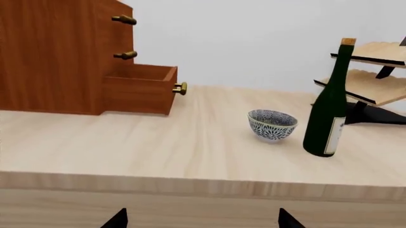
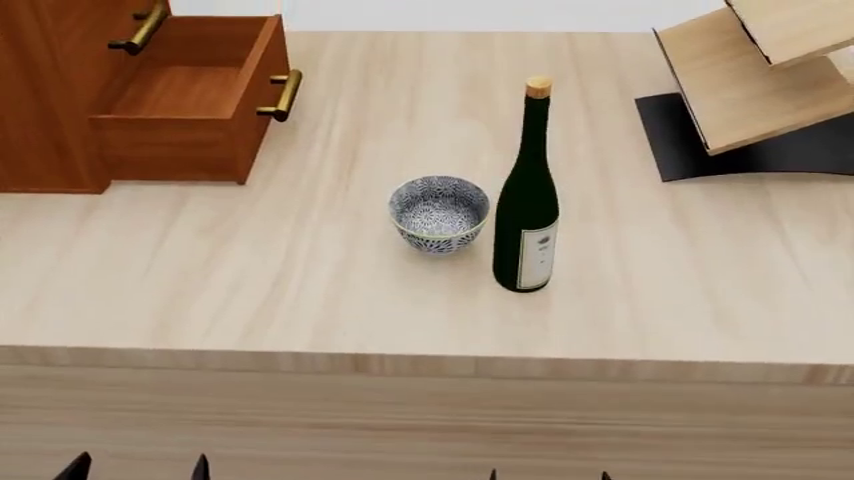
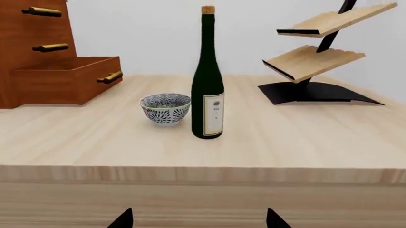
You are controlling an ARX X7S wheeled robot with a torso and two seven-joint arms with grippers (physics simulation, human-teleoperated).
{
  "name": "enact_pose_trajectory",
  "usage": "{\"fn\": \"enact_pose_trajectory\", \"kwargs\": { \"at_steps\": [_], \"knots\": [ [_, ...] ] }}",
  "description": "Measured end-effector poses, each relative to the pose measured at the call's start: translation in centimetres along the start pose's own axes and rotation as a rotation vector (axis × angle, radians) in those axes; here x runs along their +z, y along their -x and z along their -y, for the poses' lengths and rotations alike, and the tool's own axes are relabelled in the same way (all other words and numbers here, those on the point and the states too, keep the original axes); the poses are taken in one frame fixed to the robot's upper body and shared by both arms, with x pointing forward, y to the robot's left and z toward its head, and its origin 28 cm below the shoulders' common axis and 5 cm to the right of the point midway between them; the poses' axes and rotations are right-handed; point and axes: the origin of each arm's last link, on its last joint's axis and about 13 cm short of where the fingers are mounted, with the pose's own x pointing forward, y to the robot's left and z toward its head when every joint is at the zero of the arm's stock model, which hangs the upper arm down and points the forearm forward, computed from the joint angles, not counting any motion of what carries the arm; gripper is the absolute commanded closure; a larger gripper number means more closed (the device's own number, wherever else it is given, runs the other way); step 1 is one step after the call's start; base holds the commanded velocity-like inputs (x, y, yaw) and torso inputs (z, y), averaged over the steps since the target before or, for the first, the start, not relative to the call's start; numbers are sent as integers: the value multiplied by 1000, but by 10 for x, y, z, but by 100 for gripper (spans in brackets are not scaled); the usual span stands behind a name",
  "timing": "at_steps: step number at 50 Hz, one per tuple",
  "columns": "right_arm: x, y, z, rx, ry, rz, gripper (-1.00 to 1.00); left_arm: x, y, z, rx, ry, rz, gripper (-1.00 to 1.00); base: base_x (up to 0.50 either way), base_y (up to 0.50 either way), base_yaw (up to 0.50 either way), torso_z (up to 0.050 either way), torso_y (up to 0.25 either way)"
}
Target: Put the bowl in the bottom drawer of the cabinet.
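The blue-and-white speckled bowl [image 2: 438, 213] stands upright near the middle of the table, just left of a wine bottle. The reddish-brown cabinet [image 2: 40, 100] stands at the far left, and its bottom drawer [image 2: 187, 95] is pulled out and shows nothing inside. The bowl [image 1: 272, 124] and the drawer [image 1: 140, 88] also show in the left wrist view, and the bowl [image 3: 165, 108] again in the right wrist view. Both grippers hang below the table's front edge, well short of the bowl. My left gripper [image 1: 203, 219] is open and holds nothing. My right gripper [image 3: 199, 218] is open too.
A tall dark green wine bottle [image 2: 527, 200] stands almost touching the bowl's right side. A pale wooden rack [image 2: 747, 90] on a black base occupies the far right. The table's front edge [image 2: 427, 365] runs across in front of both grippers. Two upper drawers with brass handles [image 1: 125, 20] are closed.
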Motion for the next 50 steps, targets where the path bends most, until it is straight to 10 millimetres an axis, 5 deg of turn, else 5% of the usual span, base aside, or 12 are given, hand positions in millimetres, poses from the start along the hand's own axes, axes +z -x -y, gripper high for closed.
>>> {"fn": "enact_pose_trajectory", "kwargs": {
  "at_steps": [16,24,35,50],
  "knots": [
    [3,-1,0,2,4,1,-100,2,0,-2,-6,-9,12,-100,0,0,0,49,0],
    [12,-3,2,-10,14,12,-100,14,-3,-8,-1,-44,41,-100,0,0,0,0,0],
    [34,-8,8,-35,19,50,-100,44,-8,-22,22,-113,120,-100,0,0,0,0,0],
    [65,-14,13,-57,19,108,-100,109,-12,-38,58,-154,262,-100,0,0,0,0,0]
  ]
}}
